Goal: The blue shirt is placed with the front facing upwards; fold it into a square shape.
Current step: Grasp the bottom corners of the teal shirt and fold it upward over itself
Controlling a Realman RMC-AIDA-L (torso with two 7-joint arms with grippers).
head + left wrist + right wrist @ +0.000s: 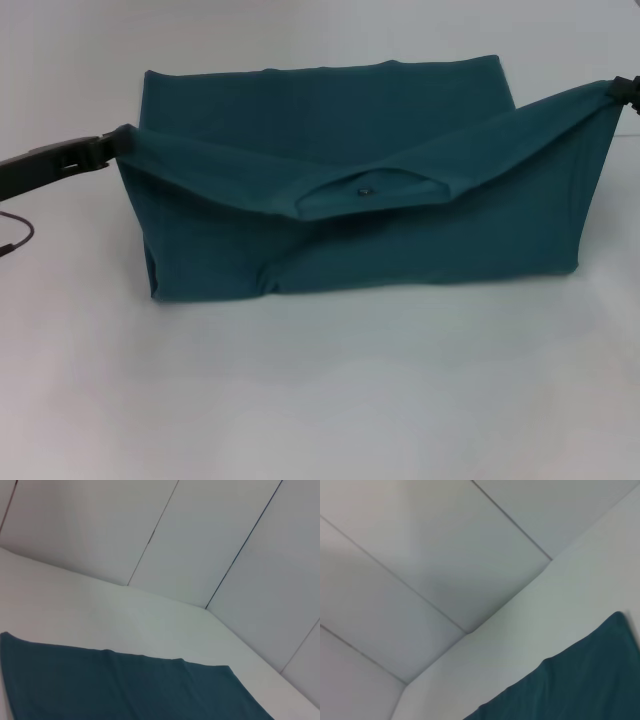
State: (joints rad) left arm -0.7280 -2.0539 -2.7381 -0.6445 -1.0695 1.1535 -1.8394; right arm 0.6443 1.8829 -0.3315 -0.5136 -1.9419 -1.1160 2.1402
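The blue shirt (350, 210) lies in the middle of the white table, plain teal side showing, sleeves folded in. Its neck end is lifted off the table, with the round collar and small dark label (367, 189) sagging in the middle. My left gripper (112, 145) is shut on the left shoulder corner, held above the table. My right gripper (612, 93) is shut on the right shoulder corner, also raised. The far hem edge rests flat on the table. The shirt's flat part also shows in the left wrist view (115, 690) and the right wrist view (580, 685). The print is hidden.
The white table (320, 400) stretches bare in front of the shirt. Pale panelled walls (200, 540) stand behind the table's far edge. A thin dark cable (18, 238) loops at the left edge of the head view.
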